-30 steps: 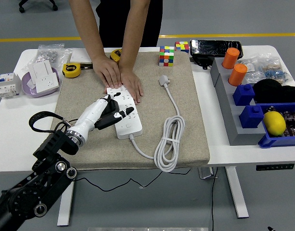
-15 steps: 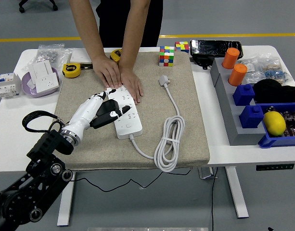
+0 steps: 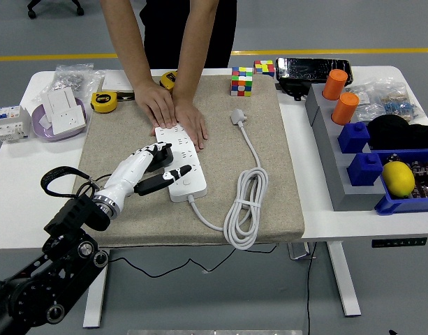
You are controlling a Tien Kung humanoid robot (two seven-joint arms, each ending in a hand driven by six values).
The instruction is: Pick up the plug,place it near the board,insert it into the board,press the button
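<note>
Fingers: the left hand has its fingers spread and holding nothing; the dark thumb stretches over the near end of the board, the rest lie together on its left side.
Change: half a second ago the same hand sat higher and more bunched over the board's middle; now it has slid toward the near end and the fingers have opened out. I read that as a move toward the button, though no button can be made out from this view.
Person: two hands at the far end of the board, palms down, pinning it to the grey mat, as in both earlier pictures.
Plug: the plug lies on the mat, right of the board and apart from it, unplugged, its white cable coiled right of the board's near end.
Task meaning: picking up and inserting look undone, so pressing now would be out of order.
Right hand: not seen.
Writing: none legible anywhere.
</note>
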